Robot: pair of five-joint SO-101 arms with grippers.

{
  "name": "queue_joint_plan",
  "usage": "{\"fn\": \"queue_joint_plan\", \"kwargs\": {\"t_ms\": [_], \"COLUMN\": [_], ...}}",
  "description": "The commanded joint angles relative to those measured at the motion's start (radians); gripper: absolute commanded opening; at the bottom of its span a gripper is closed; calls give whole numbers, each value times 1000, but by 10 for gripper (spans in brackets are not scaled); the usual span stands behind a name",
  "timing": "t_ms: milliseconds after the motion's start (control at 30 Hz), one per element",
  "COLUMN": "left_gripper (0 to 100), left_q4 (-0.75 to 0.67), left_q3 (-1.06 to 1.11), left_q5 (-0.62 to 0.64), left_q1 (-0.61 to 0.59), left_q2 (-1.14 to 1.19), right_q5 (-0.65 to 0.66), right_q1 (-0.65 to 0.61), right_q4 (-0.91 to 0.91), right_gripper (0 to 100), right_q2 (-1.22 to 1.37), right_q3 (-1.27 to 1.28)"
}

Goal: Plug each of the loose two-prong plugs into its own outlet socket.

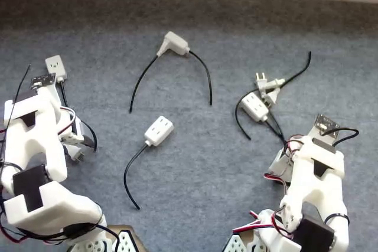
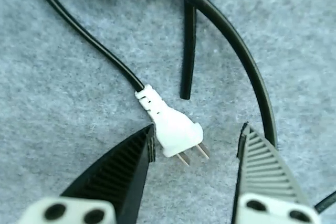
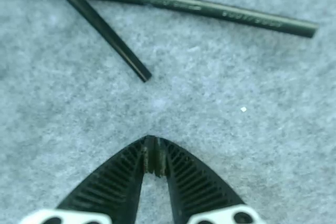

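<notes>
A white two-prong plug [image 2: 176,129] on a black cable lies on the grey carpet between the spread fingers of my left gripper [image 2: 197,136], which is open and does not touch it. The same plug [image 1: 75,153] lies beside the left arm. A white outlet socket [image 1: 56,66] lies just beyond that arm. Another socket [image 1: 159,130] with a black cable sits mid-table. At the right, a socket [image 1: 255,106] and two-prong plugs [image 1: 269,82] lie clustered. My right gripper [image 3: 155,153] is shut on nothing, low over the carpet near two black cable ends [image 3: 144,74].
An angled white plug piece [image 1: 174,43] with two black cables trailing from it lies at the far middle. Black cables [image 2: 231,40] cross the carpet around the left gripper. A longer cable [image 3: 210,9] runs across in front of the right gripper.
</notes>
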Motion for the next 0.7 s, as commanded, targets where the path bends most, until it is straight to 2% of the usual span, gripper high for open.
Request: {"fn": "queue_joint_plan", "kwargs": {"t_ms": [0,267,433,667], "left_gripper": [266,266,266,266], "left_q4": [-5,98,92,-66], "left_q3": [-21,-124,-91,56], "left_q5": [9,9,11,9], "left_q1": [25,25,41,38], "left_q2": [-36,-47,-36,-7], "right_q5": [11,11,11,11], "right_q1": [-10,-10,-10,-10], "right_q4": [-33,-33,-33,-33], "right_gripper": [9,9,9,9], "right_q2": [7,7,7,7], "right_q3": [4,4,4,4]}}
